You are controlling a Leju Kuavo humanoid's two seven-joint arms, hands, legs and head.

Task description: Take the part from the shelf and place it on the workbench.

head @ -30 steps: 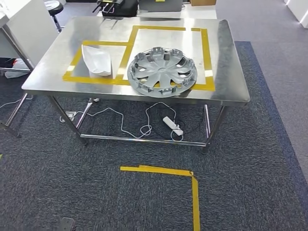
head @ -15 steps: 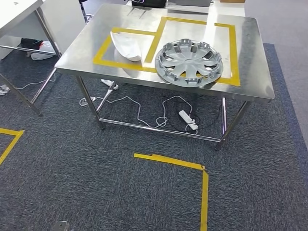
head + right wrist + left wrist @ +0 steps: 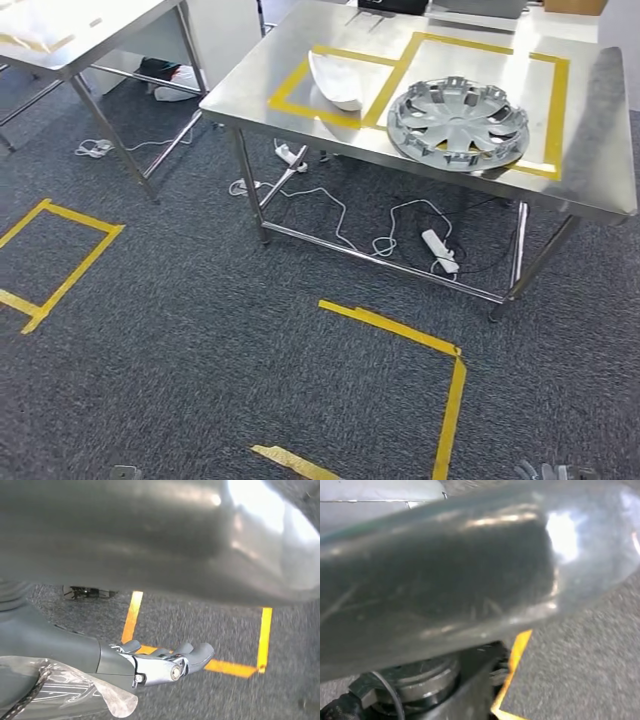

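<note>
Nearest, the right hand hangs over dark grey carpet, fingers loosely extended and apart, grasping nothing; its fingertips just show at the bottom edge of the head view. Left hand: cannot tell its state, the left wrist view is blurred and covered by a shiny silver surface. Yellow floor tape forms an angle on the carpet in front of the robot, and another taped square lies off to the left. Farther on stands the steel desk, with a white power strip and cables on the floor beneath it. On the desk top, yellow tape marks two boxes: the smaller left box holds a white curved part, the larger right box holds a grey wheel cover lying flat, its near edge over the tape line. Second desk at far left.
</note>
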